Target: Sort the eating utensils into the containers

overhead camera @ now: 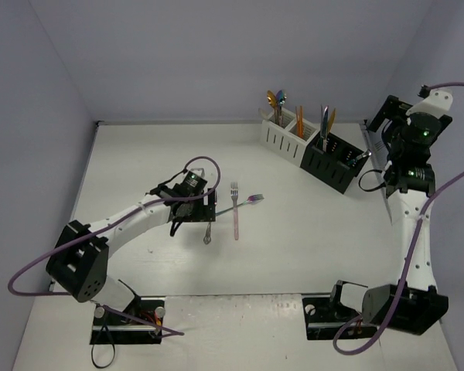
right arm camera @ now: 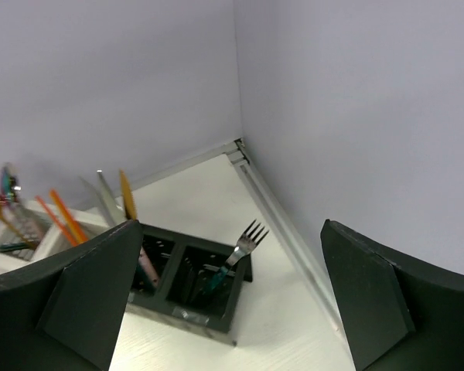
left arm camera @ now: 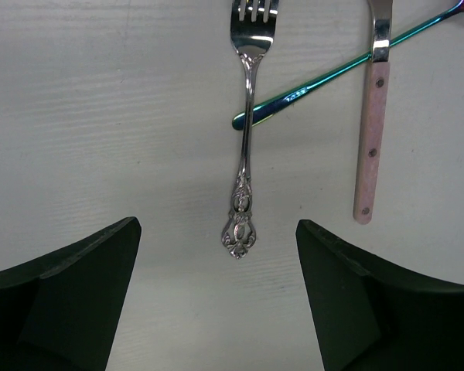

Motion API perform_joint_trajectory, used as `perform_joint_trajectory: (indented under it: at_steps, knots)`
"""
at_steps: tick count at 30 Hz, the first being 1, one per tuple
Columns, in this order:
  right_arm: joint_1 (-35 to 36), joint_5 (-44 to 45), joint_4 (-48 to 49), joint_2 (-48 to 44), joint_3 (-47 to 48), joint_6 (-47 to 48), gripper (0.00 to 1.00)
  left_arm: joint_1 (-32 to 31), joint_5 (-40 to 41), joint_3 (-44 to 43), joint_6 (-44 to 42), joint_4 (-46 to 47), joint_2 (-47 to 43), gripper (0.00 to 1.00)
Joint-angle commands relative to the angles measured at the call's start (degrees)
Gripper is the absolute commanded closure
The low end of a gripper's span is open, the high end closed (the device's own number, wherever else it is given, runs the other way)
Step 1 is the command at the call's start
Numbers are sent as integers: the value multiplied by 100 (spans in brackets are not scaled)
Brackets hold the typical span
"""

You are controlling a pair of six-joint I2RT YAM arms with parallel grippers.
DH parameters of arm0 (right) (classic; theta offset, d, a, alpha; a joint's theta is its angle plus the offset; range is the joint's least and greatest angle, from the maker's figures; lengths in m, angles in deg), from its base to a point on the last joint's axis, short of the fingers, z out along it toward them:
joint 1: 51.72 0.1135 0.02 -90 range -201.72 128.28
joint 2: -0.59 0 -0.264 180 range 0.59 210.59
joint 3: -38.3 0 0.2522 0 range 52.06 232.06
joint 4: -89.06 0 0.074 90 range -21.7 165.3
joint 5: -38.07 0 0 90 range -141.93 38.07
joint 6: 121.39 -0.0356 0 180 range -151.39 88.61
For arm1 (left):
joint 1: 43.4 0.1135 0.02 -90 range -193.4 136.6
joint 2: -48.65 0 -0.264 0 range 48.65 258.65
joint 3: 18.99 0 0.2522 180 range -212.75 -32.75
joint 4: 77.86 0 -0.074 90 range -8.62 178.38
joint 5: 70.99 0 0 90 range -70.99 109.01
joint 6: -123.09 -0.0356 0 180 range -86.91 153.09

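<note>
Your left jaws are open over the ornate silver metal fork [left arm camera: 245,139], right jaws open too, so drop and pinch.

We read this as a robotics lab cell rather than a kitchen. A bare white table [overhead camera: 294,255] is walled by plain lavender panels [overhead camera: 216,54] along its far and side edges. Two robot arms [overhead camera: 131,220] are bolted on black base plates [overhead camera: 325,325] at its near edge, with purple cables [overhead camera: 460,84] looping from them. Slotted caddies [overhead camera: 282,139] of cutlery [overhead camera: 273,100] stand at its far right corner.
</note>
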Motion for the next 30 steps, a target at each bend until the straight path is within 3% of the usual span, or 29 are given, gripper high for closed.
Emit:
perform_joint_trajectory:
  at_steps: [1, 6, 19, 24, 28, 30]
  knots:
    - [92, -129, 131, -559, -490, -728, 2, -93, 156, -497, 180, -63, 420, 26]
    - [354, -227, 110, -1069, -955, -789, 2, -273, 295, -873, 201, -190, 984, 42]
    - [696, -354, -43, -1594, -1588, -732, 2, -352, 563, -1402, 150, -464, 1967, 66]
    - [796, -203, -202, -1619, -1665, -520, 2, -331, 559, -1362, 163, -501, 2097, 80]
    - [881, -362, -210, -1575, -1646, -426, 1, -252, 568, -1183, 196, -510, 2102, 99]
    - [929, -566, -217, -1521, -1606, -388, 2, -180, 615, -1070, 192, -542, 2050, 100]
